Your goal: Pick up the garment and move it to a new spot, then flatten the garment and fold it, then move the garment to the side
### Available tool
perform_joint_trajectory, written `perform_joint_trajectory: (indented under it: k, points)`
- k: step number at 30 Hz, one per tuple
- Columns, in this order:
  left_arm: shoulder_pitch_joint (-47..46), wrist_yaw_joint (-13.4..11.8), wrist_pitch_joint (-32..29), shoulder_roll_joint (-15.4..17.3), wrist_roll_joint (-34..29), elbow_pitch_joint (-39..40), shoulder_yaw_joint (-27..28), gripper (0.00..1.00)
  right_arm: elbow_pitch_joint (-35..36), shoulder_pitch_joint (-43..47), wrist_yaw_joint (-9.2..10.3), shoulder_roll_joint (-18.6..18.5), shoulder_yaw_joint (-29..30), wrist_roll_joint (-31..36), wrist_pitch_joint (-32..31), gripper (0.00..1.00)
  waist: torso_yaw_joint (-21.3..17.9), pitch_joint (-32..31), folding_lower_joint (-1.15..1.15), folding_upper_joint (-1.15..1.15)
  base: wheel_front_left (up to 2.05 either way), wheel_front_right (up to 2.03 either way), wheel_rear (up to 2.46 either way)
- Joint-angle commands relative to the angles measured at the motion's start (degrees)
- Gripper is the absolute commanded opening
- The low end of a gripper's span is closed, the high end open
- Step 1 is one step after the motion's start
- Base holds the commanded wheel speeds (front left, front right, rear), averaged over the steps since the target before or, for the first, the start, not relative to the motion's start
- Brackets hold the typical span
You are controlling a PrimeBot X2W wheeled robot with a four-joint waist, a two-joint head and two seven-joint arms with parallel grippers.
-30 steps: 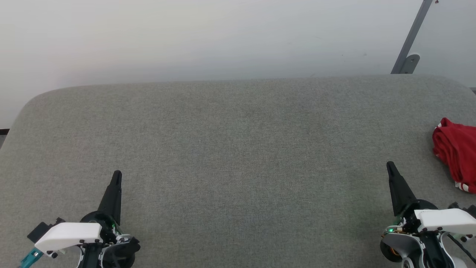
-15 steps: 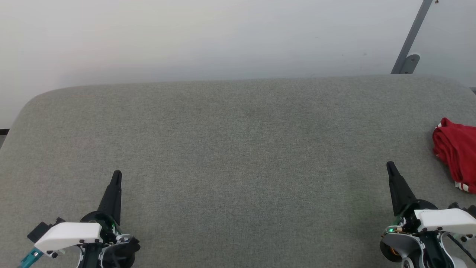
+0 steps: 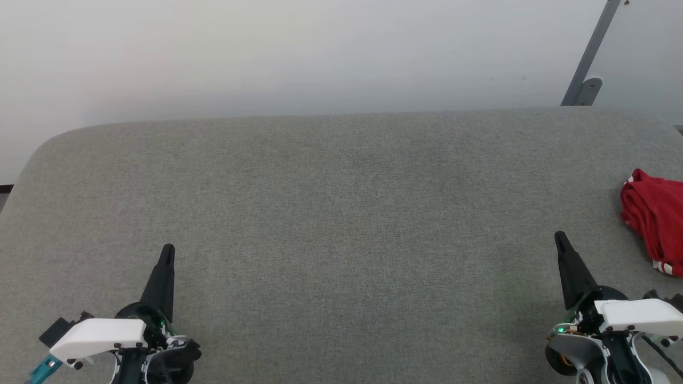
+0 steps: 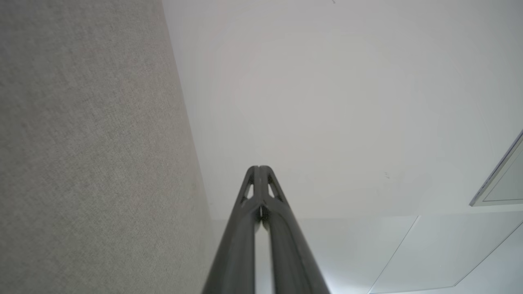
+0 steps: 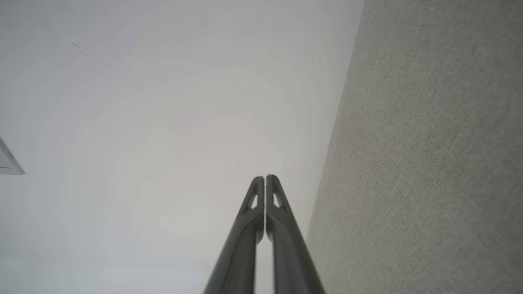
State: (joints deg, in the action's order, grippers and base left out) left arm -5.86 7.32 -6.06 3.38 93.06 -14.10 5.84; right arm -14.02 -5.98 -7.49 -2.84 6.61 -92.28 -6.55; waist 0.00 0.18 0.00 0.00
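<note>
The garment point(image 3: 655, 221), red with a bit of white-striped trim, lies folded at the right edge of the grey fabric surface point(image 3: 341, 213), partly cut off by the head view's edge. My right gripper point(image 3: 559, 237) is shut and empty at the lower right, to the left of the garment and apart from it. At the lower left my left gripper point(image 3: 168, 249) is shut too, holding nothing. Both wrist views show the fingers pressed together: left gripper point(image 4: 259, 168), right gripper point(image 5: 264, 177).
A pale wall rises behind the surface's far edge. A grey metal bracket point(image 3: 588, 64) slants up at the back right. The surface's rounded far-left corner point(image 3: 40, 146) drops to a dark floor strip.
</note>
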Motion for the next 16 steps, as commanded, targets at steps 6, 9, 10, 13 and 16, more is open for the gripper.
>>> perform_joint_trajectory:
  k: [6, 9, 10, 13, 16]
  points:
    - [-0.70, 0.30, -0.22, -0.13, -0.33, 0.03, 0.28, 0.00, -0.07, -0.49, 0.00, 0.07, -0.02, -0.20, -0.16, 0.00, 0.00, 0.00, 0.00, 0.00, 0.00, 0.00, 0.00]
    - [-0.71, 0.30, -0.25, -0.14, -0.36, 0.02, 0.30, 0.00, -0.08, -0.49, 0.00, 0.07, -0.02, -0.20, -0.15, 0.00, 0.00, 0.00, 0.00, 0.00, 0.00, 0.00, 0.00]
    - [-0.71, 0.30, -0.26, -0.15, -0.37, 0.02, 0.31, 0.00, -0.08, -0.49, 0.00, 0.07, -0.03, -0.20, -0.16, 0.00, 0.00, 0.00, 0.00, 0.00, 0.00, 0.00, 0.00]
    - [-0.71, 0.30, -0.26, -0.17, -0.34, 0.02, 0.32, 0.00, -0.06, -0.48, 0.00, 0.07, -0.02, -0.20, -0.16, 0.00, 0.00, 0.00, 0.00, 0.00, 0.00, 0.00, 0.00]
    - [-0.72, 0.30, -0.28, -0.19, -0.38, 0.02, 0.35, 0.00, -0.07, -0.48, 0.00, 0.07, -0.05, -0.21, -0.16, 0.00, 0.00, 0.00, 0.00, 0.00, 0.00, 0.00, 0.00]
